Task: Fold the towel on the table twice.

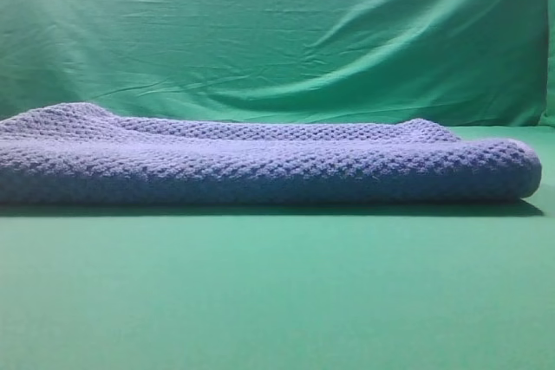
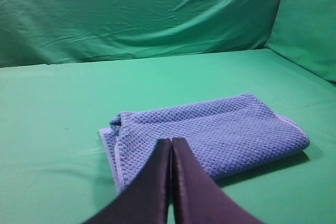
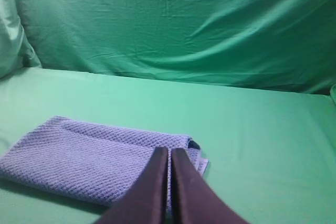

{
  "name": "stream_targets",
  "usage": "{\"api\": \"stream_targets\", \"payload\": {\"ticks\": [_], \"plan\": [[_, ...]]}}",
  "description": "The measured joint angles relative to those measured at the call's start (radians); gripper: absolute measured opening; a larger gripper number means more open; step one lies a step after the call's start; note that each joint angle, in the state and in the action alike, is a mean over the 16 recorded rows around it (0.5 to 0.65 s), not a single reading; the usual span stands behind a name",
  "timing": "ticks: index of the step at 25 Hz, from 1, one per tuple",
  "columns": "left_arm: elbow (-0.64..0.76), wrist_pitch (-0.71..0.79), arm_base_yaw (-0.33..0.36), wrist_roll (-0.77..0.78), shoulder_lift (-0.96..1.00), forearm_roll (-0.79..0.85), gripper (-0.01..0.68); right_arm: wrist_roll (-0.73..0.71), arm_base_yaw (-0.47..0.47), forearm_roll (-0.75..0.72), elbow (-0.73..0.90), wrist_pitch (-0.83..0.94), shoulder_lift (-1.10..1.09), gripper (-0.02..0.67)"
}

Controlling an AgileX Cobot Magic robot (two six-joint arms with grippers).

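The blue-grey waffle-knit towel (image 1: 260,162) lies folded in layers on the green table (image 1: 277,292), stretching across nearly the whole exterior view. In the left wrist view the towel (image 2: 220,129) is a flat folded rectangle just beyond my left gripper (image 2: 171,141), whose dark fingers are pressed together with nothing between them. From the right wrist the towel (image 3: 89,156) sits ahead and to the left of my right gripper (image 3: 169,150), which is shut and empty as well. Neither gripper shows in the exterior view.
A wrinkled green backdrop cloth (image 1: 277,32) hangs behind the table and wraps its sides (image 2: 310,19). Bare green tabletop (image 3: 262,145) extends around the towel.
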Motion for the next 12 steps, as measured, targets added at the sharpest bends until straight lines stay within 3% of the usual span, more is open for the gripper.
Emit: {"api": "stream_targets", "payload": {"ticks": [12], "plan": [[0.206,-0.195,0.000,0.000,-0.042,-0.029,0.000,-0.003,0.000,-0.013,0.099,-0.028,-0.090,0.000]]}}
